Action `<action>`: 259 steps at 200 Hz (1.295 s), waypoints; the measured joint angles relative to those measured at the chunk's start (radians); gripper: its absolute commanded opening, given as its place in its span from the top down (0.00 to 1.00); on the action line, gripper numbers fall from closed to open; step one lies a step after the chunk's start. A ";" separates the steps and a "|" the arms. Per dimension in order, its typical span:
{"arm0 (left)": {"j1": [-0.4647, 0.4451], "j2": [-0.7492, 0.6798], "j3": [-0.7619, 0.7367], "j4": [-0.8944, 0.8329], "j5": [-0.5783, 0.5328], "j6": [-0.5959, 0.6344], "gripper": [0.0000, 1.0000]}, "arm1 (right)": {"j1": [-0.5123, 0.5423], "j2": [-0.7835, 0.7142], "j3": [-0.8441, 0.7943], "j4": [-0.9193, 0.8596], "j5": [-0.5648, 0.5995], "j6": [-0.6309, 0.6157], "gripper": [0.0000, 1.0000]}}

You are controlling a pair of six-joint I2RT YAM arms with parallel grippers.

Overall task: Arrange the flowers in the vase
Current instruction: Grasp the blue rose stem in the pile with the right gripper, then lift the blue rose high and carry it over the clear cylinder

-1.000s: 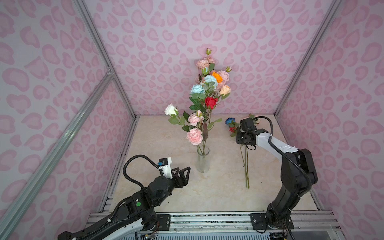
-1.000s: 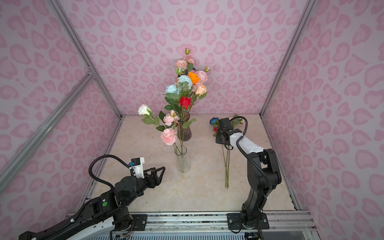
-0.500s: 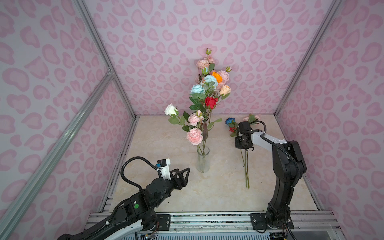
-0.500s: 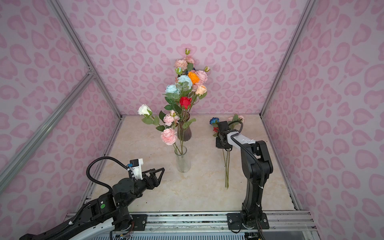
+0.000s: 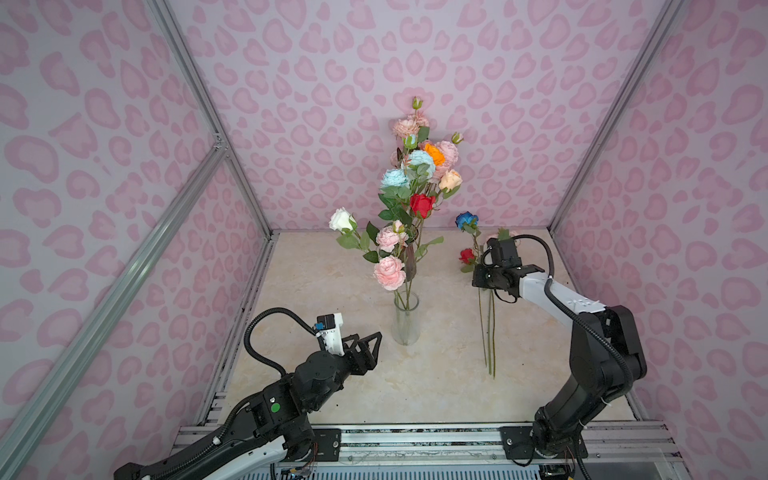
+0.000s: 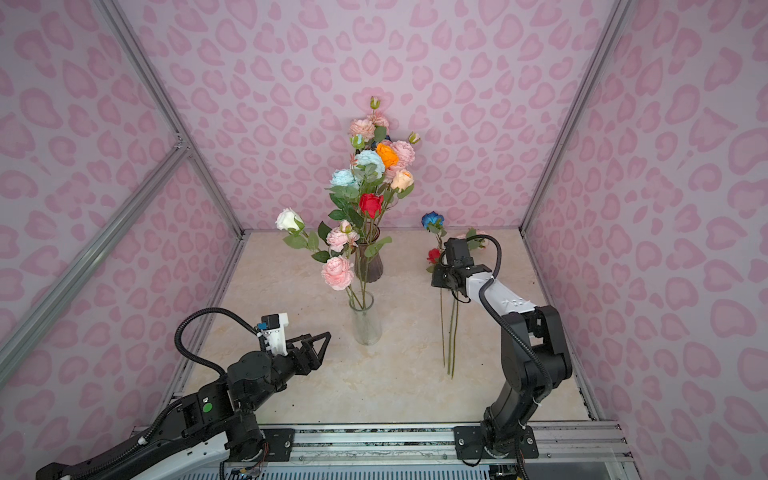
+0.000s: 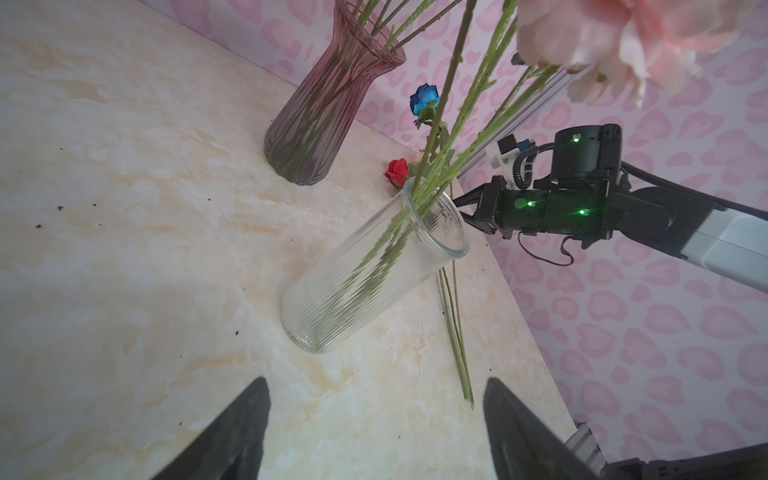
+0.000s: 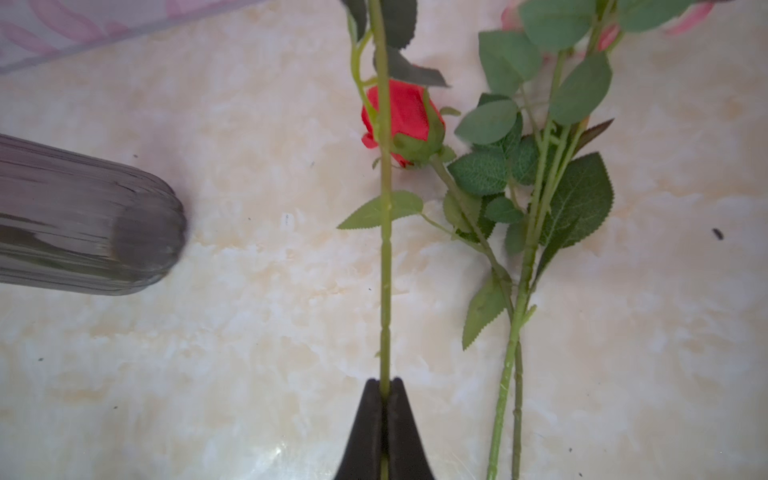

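Right wrist view has a thin green stem running straight up the middle of the frame. It is pinched between the two black tips of the right claw, which is closed tight on it with nothing else caught. In a top view the stem leads up to the dark blue rose, whose bloom sits just above the claw near the back wall. I judge the stem to be this rose's, though the claw body hides the join. Its long axis runs up and down the frame, bloom toward the back and cut end toward the front. The grip is near the bloom end, so most of the length trails below the claw. A red rose and a leafy pair of stems lie ungripped on the tabletop close beside it. The clear vase stands left of the right claw and lower in the frame, well apart, with a few flowers in it. The purple vase, further back, holds the big bunch. The left claw hangs wide open and empty at the lower left of the clear vase, near it but not touching. It is the closer claw, yet the right arm has the rose. The next move likely needs the stem tipped upright, cut end down, then carried leftward to a vase mouth.
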 measured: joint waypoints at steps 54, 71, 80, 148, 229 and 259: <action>0.000 0.000 0.010 -0.005 -0.014 0.011 0.18 | 0.011 -0.251 -0.149 0.154 -0.042 0.084 1.00; 0.000 -0.009 0.013 -0.009 -0.027 0.011 0.18 | 0.024 -0.336 -0.187 0.178 -0.044 0.100 1.00; 0.000 -0.010 0.018 -0.017 -0.036 0.011 0.18 | 0.037 -0.386 -0.206 0.187 -0.039 0.103 1.00; 0.000 -0.053 0.061 -0.106 -0.074 -0.023 0.18 | 0.159 -0.637 -0.292 0.267 0.101 0.106 1.00; 0.000 0.037 0.113 -0.133 -0.088 -0.063 0.19 | 0.217 -0.756 -0.288 0.349 0.229 0.079 1.00; 0.000 0.042 0.071 -0.129 -0.084 -0.092 0.18 | 0.249 -0.762 -0.273 0.350 0.236 0.076 1.00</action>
